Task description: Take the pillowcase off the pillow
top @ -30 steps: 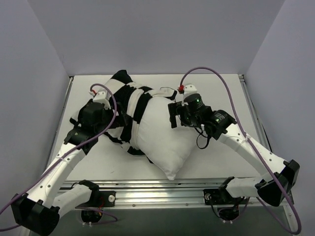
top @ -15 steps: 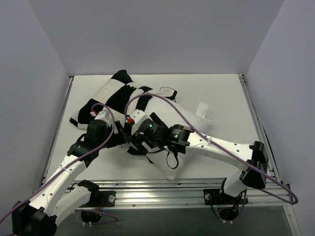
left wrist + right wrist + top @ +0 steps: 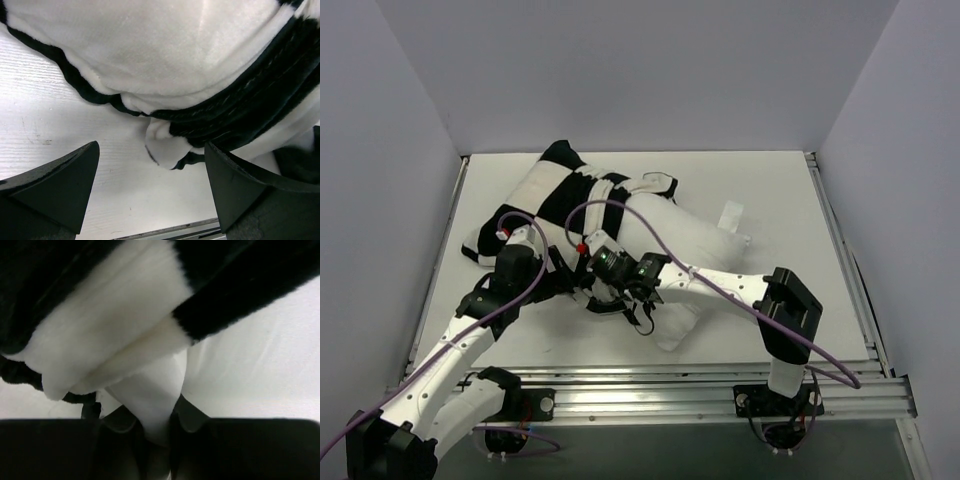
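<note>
The black-and-white checkered pillowcase (image 3: 550, 190) covers the left end of the plain white pillow (image 3: 695, 245), which sticks out to the right. My right gripper (image 3: 592, 290) reaches across the pillow's near edge. In the right wrist view it (image 3: 155, 415) is shut on a fold of smooth white pillow (image 3: 250, 355) fabric, just under the fuzzy pillowcase (image 3: 115, 325) hem. My left gripper (image 3: 563, 280) sits beside it to the left. Seen from the left wrist, the left gripper (image 3: 151, 150) stands wide open over the table (image 3: 60, 115), with a flap of the pillowcase (image 3: 175, 60) hem between its fingertips, untouched.
A white tag (image 3: 730, 215) sticks up from the pillow's far right end. The white table (image 3: 780, 190) is walled on three sides. A metal rail (image 3: 650, 385) runs along the near edge, by both arm bases.
My right arm swung from the pillow's right side across to its near-left edge and shut on pillow fabric. The left arm drew back toward the near edge. The pillow shifted, baring its tag.
</note>
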Robot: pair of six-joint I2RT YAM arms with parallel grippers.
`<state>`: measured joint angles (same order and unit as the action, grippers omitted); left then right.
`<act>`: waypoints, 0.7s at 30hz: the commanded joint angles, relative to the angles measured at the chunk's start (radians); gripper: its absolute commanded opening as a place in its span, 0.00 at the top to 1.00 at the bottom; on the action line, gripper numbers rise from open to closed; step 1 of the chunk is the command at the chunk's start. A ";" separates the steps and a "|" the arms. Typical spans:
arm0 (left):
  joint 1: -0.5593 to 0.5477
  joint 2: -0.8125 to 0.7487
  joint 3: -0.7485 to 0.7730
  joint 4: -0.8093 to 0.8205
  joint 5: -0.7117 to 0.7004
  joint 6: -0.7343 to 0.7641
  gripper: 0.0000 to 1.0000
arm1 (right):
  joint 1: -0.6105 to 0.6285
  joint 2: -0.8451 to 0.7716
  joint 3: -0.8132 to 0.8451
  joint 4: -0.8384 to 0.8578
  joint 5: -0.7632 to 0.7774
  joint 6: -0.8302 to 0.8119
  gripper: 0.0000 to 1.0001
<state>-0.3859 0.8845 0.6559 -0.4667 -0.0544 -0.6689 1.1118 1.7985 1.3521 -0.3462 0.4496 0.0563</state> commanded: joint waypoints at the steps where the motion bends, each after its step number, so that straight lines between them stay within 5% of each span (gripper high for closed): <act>1: 0.010 -0.021 0.001 0.002 -0.007 -0.001 0.06 | -0.093 0.001 -0.028 0.044 -0.080 0.051 0.93; 2: 0.009 -0.022 -0.004 0.010 0.001 0.000 0.06 | -0.115 -0.019 -0.025 0.065 -0.109 0.051 1.00; 10: -0.008 0.005 0.004 0.224 0.186 0.064 0.06 | -0.164 -0.085 0.027 0.128 -0.368 0.089 1.00; 21: -0.122 0.178 0.093 0.221 0.116 0.127 0.05 | -0.231 -0.119 0.108 0.144 -0.520 0.123 1.00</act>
<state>-0.4885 1.0344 0.6952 -0.2932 0.0860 -0.5732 0.8898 1.7325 1.4002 -0.2432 0.0196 0.1390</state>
